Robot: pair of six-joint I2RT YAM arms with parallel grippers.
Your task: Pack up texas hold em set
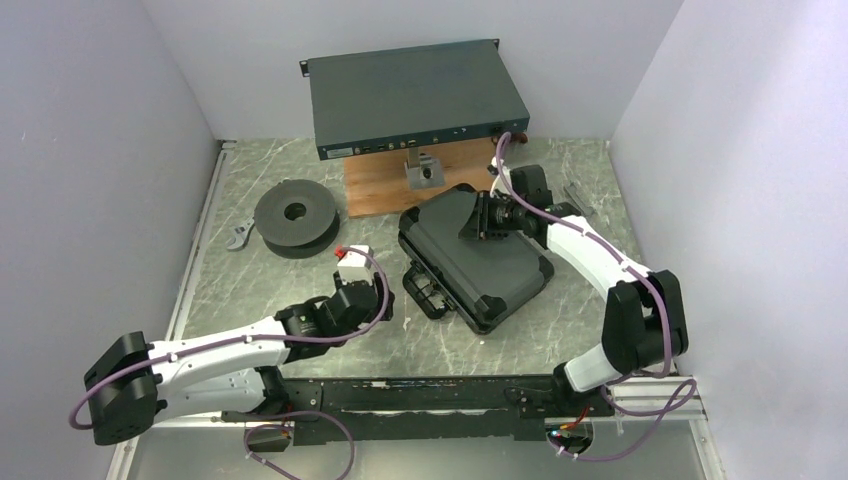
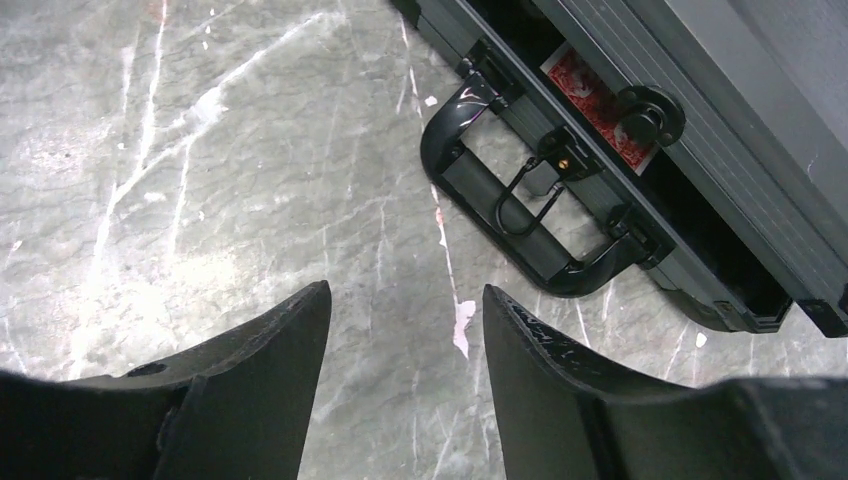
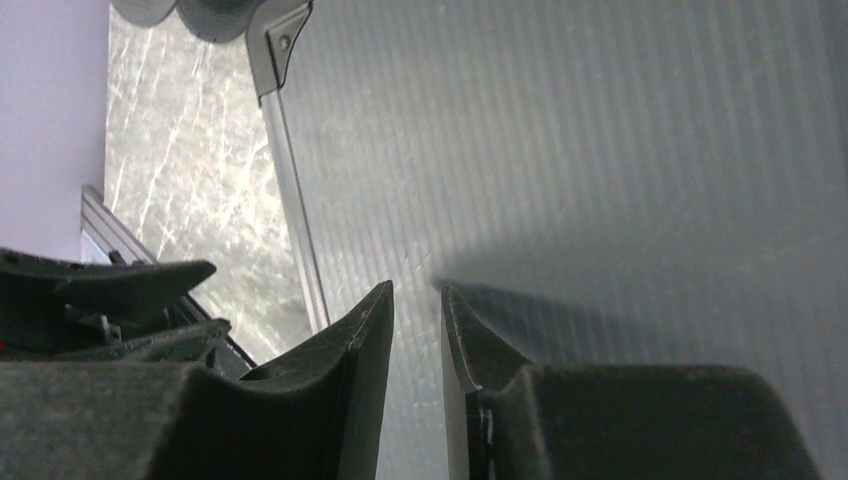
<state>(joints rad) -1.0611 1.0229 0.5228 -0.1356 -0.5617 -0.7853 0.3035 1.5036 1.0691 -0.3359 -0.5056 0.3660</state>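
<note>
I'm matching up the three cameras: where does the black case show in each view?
Top external: the case lies mid-table, between the two arms.
Left wrist: upper right, its handle facing the camera and the lid ajar.
Right wrist: the ribbed lid fills most of the picture.
Shared landmark: the marble table, visible in all three views.
</note>
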